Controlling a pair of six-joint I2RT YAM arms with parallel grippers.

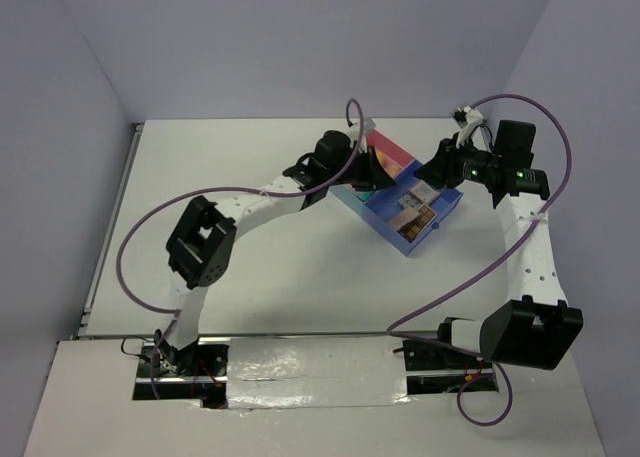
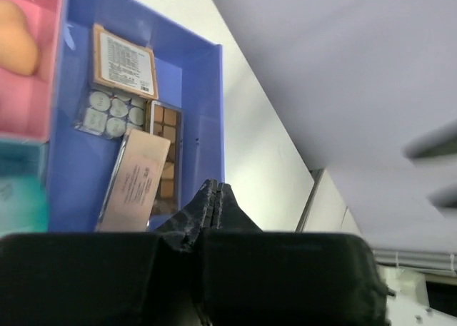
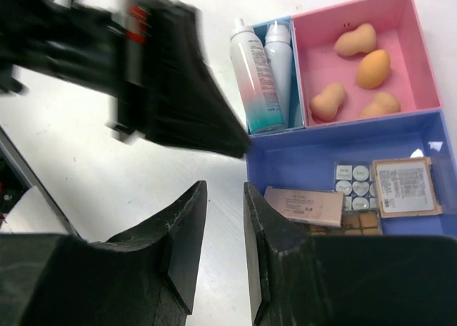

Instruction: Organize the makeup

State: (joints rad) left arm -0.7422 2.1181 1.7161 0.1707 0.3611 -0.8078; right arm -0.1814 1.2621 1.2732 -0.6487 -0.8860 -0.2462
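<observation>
Left claw (image 2: 214, 195): pressed together, nothing held, over the tray (image 3: 314, 155).
Right claw (image 3: 223, 194): slightly apart, nothing gripped, above the bench (image 3: 107, 190) beside the tray.
Sponges (image 3: 373, 68): four laid in the pink section.
Bottle (image 3: 278, 62), tube (image 3: 255, 80): laid side by side in the narrow slot.
Palettes (image 3: 403, 187): gathered in the blue section.

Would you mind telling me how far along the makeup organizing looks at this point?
It looks nearly finished. Done: four sponges sit in the pink compartment, the white bottle and tube side by side next to them, the palettes in the blue compartment. In hand: nothing; the left gripper is shut empty, the right gripper open. Left: no loose makeup shows on the table.
</observation>
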